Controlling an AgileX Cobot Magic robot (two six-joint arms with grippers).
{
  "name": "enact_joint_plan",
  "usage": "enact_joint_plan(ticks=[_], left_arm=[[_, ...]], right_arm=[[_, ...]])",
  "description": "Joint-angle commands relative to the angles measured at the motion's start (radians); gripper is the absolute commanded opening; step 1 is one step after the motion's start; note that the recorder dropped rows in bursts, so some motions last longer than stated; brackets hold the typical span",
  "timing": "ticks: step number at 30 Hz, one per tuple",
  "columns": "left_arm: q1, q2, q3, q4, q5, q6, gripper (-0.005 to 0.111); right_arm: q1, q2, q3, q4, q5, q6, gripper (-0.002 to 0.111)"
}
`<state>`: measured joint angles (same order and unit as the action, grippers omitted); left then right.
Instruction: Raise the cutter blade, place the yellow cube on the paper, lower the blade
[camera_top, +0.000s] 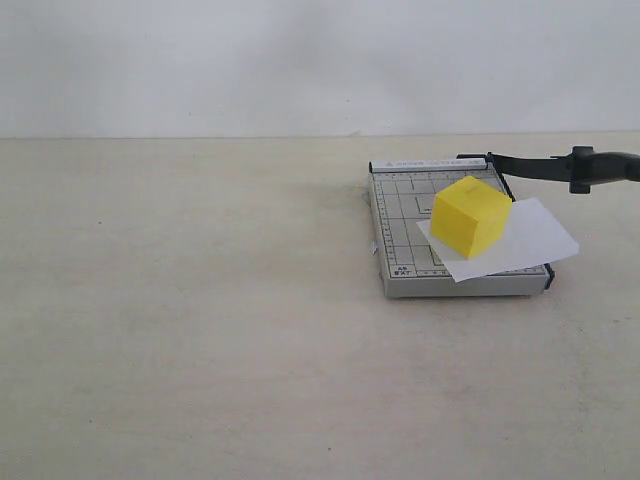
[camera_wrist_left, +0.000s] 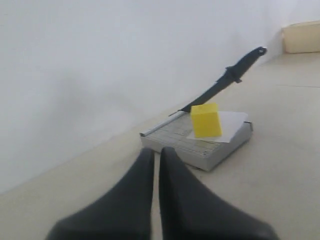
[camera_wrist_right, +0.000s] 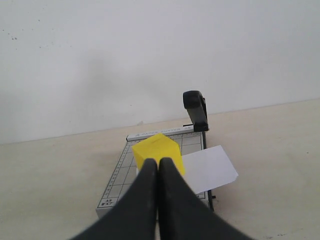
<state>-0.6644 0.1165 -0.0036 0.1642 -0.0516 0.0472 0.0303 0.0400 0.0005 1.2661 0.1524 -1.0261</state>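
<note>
Grey gridded base (camera_top: 400, 225) sits on the table (camera_top: 180, 300), right of centre, near the far wall. The paper (camera_top: 535, 240) lies flat on the base's right part, skewed, with its right corner hanging past the base's right edge. The yellow cube (camera_top: 468, 215) rests on the paper's left part, over the base, upright, one corner turned toward the near side. The cutter blade (camera_top: 560, 166) is raised, hinged at the base's far edge and angled up, with its thick handle out past the base to the right, clear of cube and paper. Left fingers (camera_wrist_left: 148, 159) are pressed together with nothing between them, above bare table and well apart from the cutter. Right fingers (camera_wrist_right: 150, 170) are also closed tight and hold nothing; they point at the cube from the near side, without touching it.
</note>
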Motion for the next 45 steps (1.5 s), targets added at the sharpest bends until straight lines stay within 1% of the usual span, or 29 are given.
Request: enact_joint_plan(ticks=[1,5,8,12,16,27,45], left_arm=[[0.121,-0.080,0.004,-0.012,0.072,-0.007,0.004],[0.223,-0.117,0.004,-0.012,0.087,-0.007,0.004],[0.283,-0.117,0.004,-0.012,0.087,-0.007,0.004],[0.348,-0.117,0.004,-0.012,0.102,-0.007,0.004],[0.382,-0.117,0.004,-0.019,0.109,-0.007,0.004],[0.386,-0.117,0.004,-0.019,0.131,-0.007,0.004],[0.386,-0.117,0.004,-0.019,0.127,-0.007,0.004]], right_arm=[[0.001,-0.008,0.000,0.000,0.002,-0.003,0.000],[0.001,-0.008,0.000,0.000,0.002,-0.003,0.000],[0.001,-0.008,0.000,0.000,0.002,-0.003,0.000],[0.001,-0.008,0.000,0.000,0.002,-0.003,0.000],[0.001,-0.008,0.000,0.000,0.002,-0.003,0.000],[0.001,-0.008,0.000,0.000,0.002,-0.003,0.000],[0.001,-0.008,0.000,0.000,0.002,-0.003,0.000]])
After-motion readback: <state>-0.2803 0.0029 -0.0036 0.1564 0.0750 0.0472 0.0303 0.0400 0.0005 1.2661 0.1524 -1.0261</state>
